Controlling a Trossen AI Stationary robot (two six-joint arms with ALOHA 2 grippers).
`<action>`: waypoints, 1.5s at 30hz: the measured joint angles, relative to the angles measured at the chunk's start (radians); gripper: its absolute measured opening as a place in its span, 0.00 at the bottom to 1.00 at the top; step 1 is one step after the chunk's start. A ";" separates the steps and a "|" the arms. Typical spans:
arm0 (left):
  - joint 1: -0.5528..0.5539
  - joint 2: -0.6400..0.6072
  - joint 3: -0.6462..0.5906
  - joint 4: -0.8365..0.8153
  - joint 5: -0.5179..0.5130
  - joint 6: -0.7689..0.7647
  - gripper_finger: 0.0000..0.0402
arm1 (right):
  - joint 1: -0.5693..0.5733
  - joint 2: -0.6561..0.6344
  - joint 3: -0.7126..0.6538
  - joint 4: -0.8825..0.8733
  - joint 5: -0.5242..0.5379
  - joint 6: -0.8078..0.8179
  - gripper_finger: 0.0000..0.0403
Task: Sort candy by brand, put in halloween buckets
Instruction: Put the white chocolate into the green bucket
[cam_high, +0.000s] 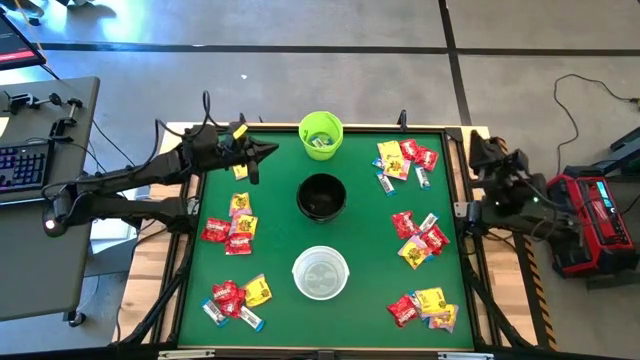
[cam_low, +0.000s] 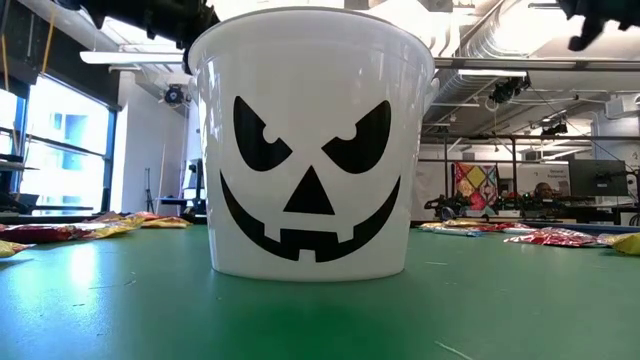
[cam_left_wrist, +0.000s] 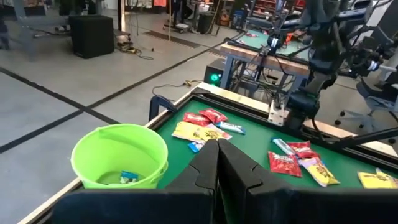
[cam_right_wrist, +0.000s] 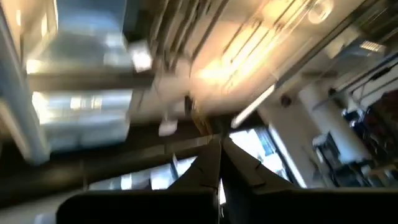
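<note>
Three halloween buckets stand in a row down the middle of the green table: lime green (cam_high: 320, 133) at the far side, black (cam_high: 321, 196) in the middle, white (cam_high: 320, 272) nearest. The lime green bucket (cam_left_wrist: 121, 155) holds pale blue candy (cam_left_wrist: 129, 177). Candy lies in piles at the left (cam_high: 232, 228), near left (cam_high: 238, 300), far right (cam_high: 405, 160), middle right (cam_high: 420, 238) and near right (cam_high: 425, 308). My left gripper (cam_high: 272, 151) is shut and empty, raised just left of the green bucket. My right gripper (cam_right_wrist: 219, 155) is shut and empty, pointing up at the ceiling.
The right arm (cam_high: 505, 195) is folded back over the table's right edge. A single yellow candy (cam_high: 240, 171) lies under the left arm. The white bucket (cam_low: 310, 150) with its black face fills the low view. A raised wooden rim (cam_high: 455, 130) borders the table.
</note>
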 joint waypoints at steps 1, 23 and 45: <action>0.003 0.000 0.000 0.000 0.000 0.000 0.00 | 0.000 0.028 0.037 -0.074 -0.008 0.016 0.00; 0.014 0.000 0.000 0.000 0.001 0.031 0.00 | -0.007 0.839 0.503 -1.340 0.009 0.560 0.44; 0.014 0.000 0.000 -0.004 0.001 0.043 0.00 | -0.172 1.225 0.272 -0.881 -0.261 0.372 0.58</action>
